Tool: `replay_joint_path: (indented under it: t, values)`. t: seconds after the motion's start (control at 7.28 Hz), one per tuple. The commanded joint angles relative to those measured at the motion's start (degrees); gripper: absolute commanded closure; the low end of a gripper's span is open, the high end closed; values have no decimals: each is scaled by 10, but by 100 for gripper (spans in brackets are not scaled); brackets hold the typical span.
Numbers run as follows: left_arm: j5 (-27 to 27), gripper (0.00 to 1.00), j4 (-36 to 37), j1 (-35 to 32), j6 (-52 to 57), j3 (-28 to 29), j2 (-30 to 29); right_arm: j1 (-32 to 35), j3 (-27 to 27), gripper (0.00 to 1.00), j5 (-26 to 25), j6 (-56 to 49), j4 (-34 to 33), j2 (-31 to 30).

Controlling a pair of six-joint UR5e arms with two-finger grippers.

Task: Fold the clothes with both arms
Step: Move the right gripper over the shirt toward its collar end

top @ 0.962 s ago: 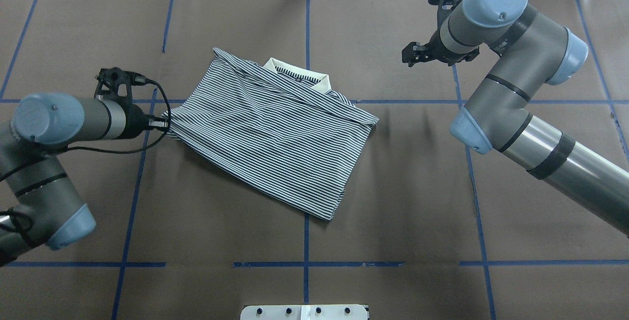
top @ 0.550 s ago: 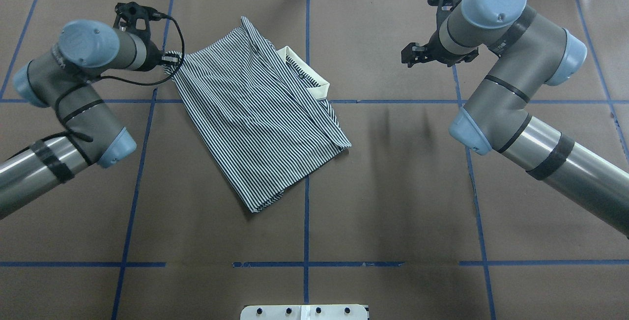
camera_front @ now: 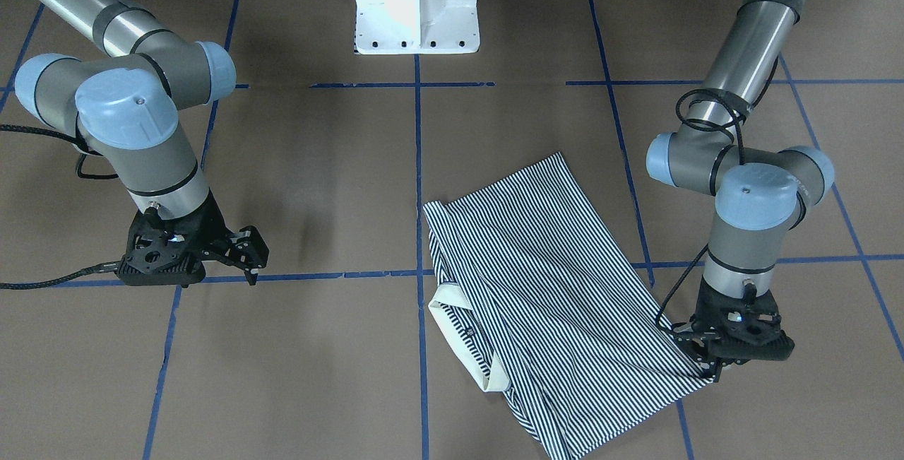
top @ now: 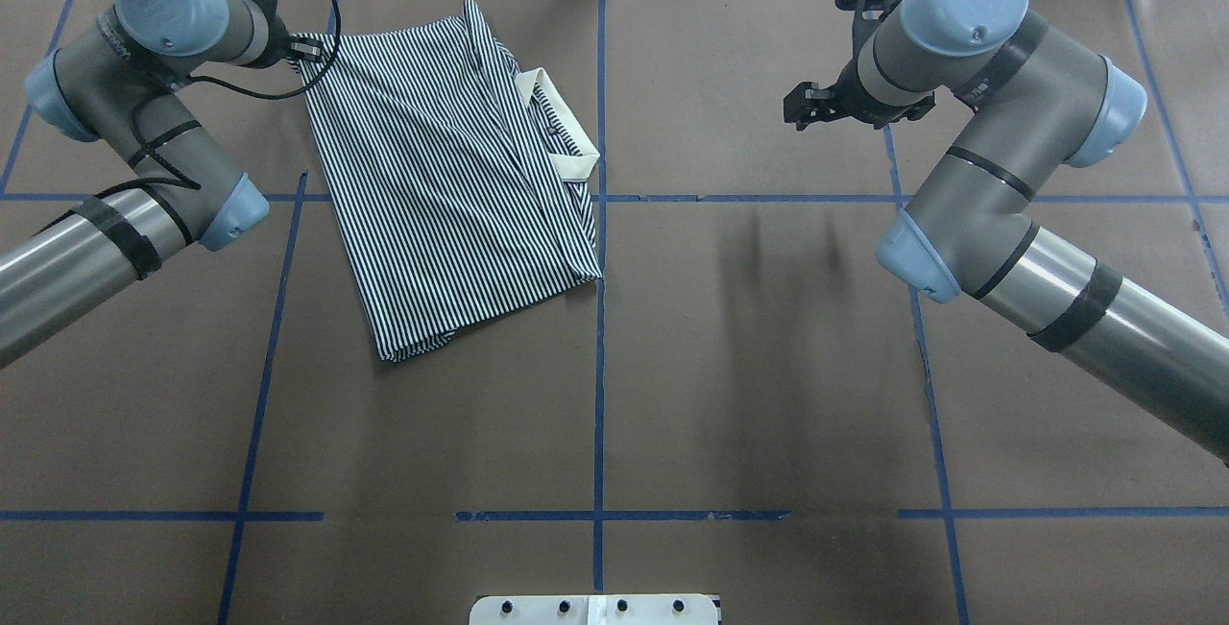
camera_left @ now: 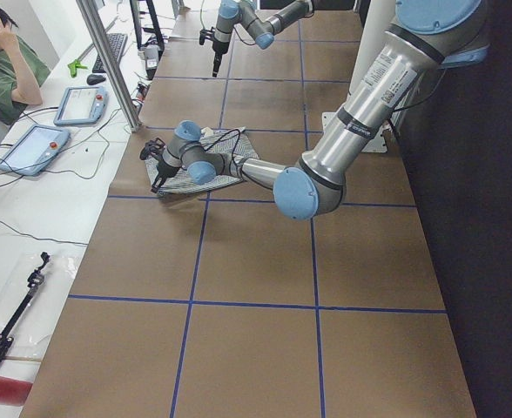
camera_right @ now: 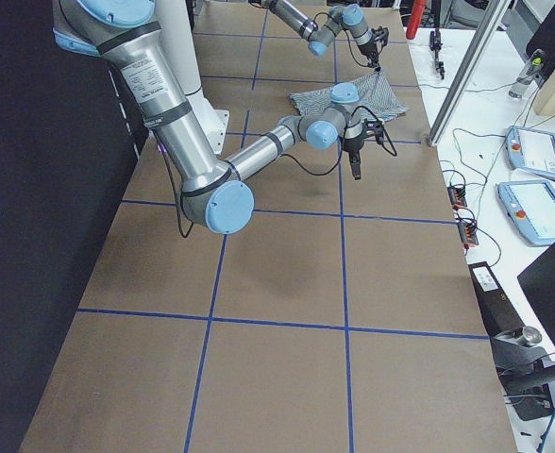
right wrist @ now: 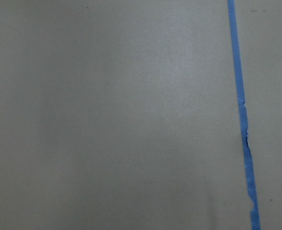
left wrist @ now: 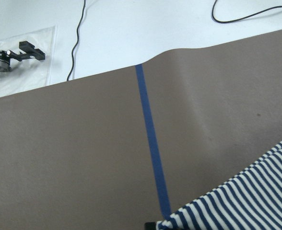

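Across the whole tabletop point(top: 768, 366), brown paper, marked into large squares by blue tape lines point(top: 598, 366) and slightly rucked at the far edge. At the robot's end, a white pedestal base point(camera_front: 417, 1) with a row of dark bolts, set on the centre line. Along the operators' side, white benches point(camera_left: 30, 226) with teach pendants point(camera_left: 31, 148), a loose black cable point(left wrist: 78, 28), an aluminium post point(camera_left: 108, 61) and a seated person in a green top point(camera_left: 8, 61), cut off by the picture's edge.

On the far left part of the table, left of the centre tape line: the striped polo shirt point(top: 442, 183), folded to a rough oblong and lying flat, cream collar point(top: 562, 126) on its right side, just beside that line. Far-left corner of the cloth drawn to a point inside the left gripper point(camera_front: 706, 364), claw clamped on it, close to the table's far edge. Left arm point(top: 182, 164) bent back over the left margin.

Well apart from the shirt, over bare paper on the right: the right gripper point(top: 799, 107), claw apart and empty, hung from the right arm point(top: 989, 155).

Hard to make out: left fingertips, masked from overhead by the wrist. From the left wrist camera, only a sliver of striped cloth at the bottom corner and a dark edge too small to read. From the right wrist camera, only paper and one frayed tape line. Sleeves not to be told apart among the folded layers; chest logo too small to tell. Both side views too distant to judge either claw.
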Motion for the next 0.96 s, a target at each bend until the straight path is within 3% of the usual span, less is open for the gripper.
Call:
replay_joint_path:
  t: [0.0,0.27,0.55,0.82]
  values:
    - [-22,0,-2,-3,25,-15,3,-42,-17,0,-54,95,14,40]
    - [-33,0,-3,-5,25,-22,3,-90,-158,20,-121,270,80,158]
    - [-33,0,-3,-5,25,-22,3,-133,-280,27,-192,386,154,248]
    - [-33,0,-8,-5,24,-22,4,-156,-322,36,-216,407,163,278]
